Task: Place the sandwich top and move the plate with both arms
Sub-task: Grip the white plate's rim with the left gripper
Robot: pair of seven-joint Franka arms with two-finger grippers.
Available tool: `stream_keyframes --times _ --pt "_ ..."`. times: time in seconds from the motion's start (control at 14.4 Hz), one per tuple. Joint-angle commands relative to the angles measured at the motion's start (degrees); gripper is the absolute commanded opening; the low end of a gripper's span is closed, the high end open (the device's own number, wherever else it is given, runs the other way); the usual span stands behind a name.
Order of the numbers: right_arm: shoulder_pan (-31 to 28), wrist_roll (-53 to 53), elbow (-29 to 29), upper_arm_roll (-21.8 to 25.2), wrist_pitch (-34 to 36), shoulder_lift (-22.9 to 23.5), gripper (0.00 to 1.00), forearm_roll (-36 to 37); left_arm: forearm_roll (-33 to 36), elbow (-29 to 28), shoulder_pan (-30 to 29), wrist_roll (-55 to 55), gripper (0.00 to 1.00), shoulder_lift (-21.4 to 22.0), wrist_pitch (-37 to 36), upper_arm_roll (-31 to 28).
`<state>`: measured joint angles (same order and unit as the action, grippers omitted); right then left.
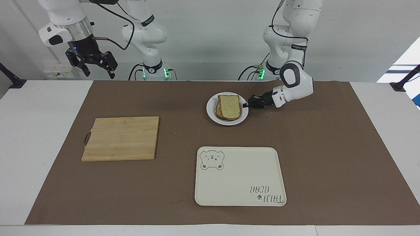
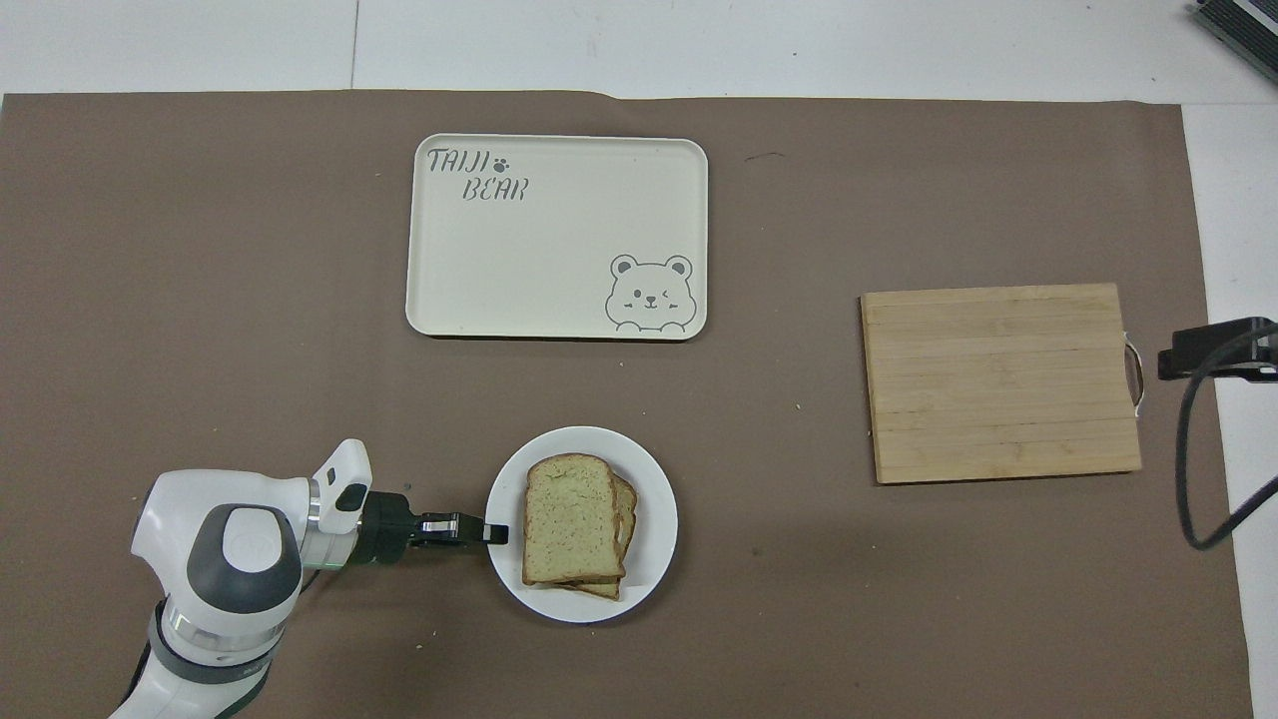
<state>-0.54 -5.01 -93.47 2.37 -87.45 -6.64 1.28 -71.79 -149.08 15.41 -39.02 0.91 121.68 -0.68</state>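
Observation:
The sandwich top [image 1: 229, 106] lies on another slice on the small white plate [image 1: 226, 122], close to the robots near the middle of the table; it also shows in the overhead view [image 2: 569, 514]. Only the lower slice's edge shows. My left gripper [image 1: 245, 105] lies low and level and is shut on the plate's rim [image 2: 654, 559] at the side toward the left arm's end; it also shows in the overhead view [image 2: 494, 534]. My right gripper [image 1: 95, 67] is open and empty, raised high at the right arm's end, where that arm waits.
A cream tray with a bear drawing [image 1: 239, 177] lies farther from the robots than the plate. A wooden cutting board [image 1: 121, 138] lies toward the right arm's end. A brown mat [image 1: 328, 157] covers the table.

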Motion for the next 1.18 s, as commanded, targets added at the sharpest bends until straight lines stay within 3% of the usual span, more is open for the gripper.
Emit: stream_keyframes --times 0.0,0.62,1.11 --pt "-0.16 0.71 -3.38 -0.34 -0.35 -2.67 1.0 2.14 -1.25 -0.16 0.68 -0.35 0.0 -0.03 0.84 -0.81" --pt "0.1 1.15 -3.64 -0.7 -0.62 -2.85 1.0 2.06 -1.24 4.68 -6.7 0.0 0.0 -0.74 -9.25 -0.9" --pt "0.1 0.79 -2.6 -0.96 -0.79 -2.06 1.0 1.18 -0.8 13.62 -10.14 5.35 0.0 -2.66 -14.8 -0.99"
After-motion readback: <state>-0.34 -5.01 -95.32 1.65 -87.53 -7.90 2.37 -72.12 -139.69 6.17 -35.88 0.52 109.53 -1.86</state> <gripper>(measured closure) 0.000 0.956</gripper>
